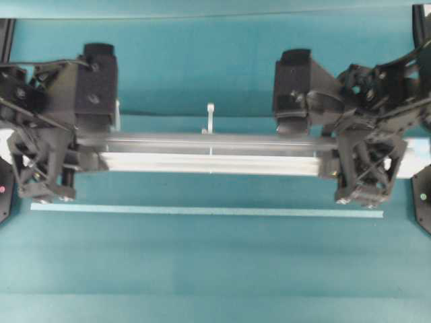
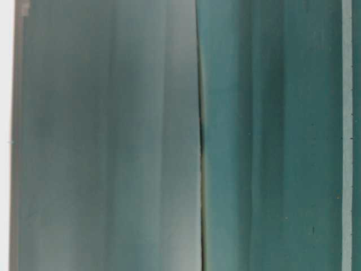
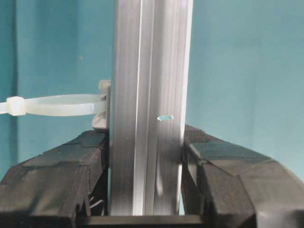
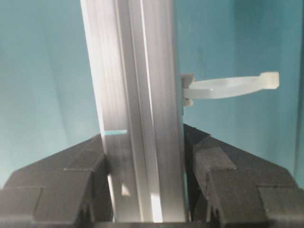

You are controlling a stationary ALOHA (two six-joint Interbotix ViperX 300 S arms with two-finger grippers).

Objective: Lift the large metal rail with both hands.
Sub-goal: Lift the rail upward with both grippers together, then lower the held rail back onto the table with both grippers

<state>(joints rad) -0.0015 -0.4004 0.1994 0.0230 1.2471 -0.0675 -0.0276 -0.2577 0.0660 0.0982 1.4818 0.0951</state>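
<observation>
Seen from overhead, the large metal rail [image 1: 212,153] runs straight across the middle of the teal table [image 1: 202,269], silver and grooved along its length. Left gripper [image 1: 84,149] sits over the rail's left end, right gripper [image 1: 340,153] over its right end; each has one jaw on either side of the bar. One white zip tie [image 1: 210,116] sticks out from the far side near mid-length. A thin pale tape strip [image 1: 205,210] lies parallel, nearer the bottom edge, well apart from the rail.

Table-level view: mostly blur. A grey out-of-focus surface fills the left half, teal the right, with a pale strip near the right edge. Neither gripper can be made out.

Left wrist view: padded fingers [image 3: 57,180] press both flanks of the rail [image 3: 149,95], clamped on it. A zip tie [image 3: 57,105] juts left just above the jaw.

Right wrist view: fingers [image 4: 232,185] likewise closed against both sides of the rail [image 4: 137,95]. A zip tie [image 4: 228,88] loops out to the right, just above the jaw.
</observation>
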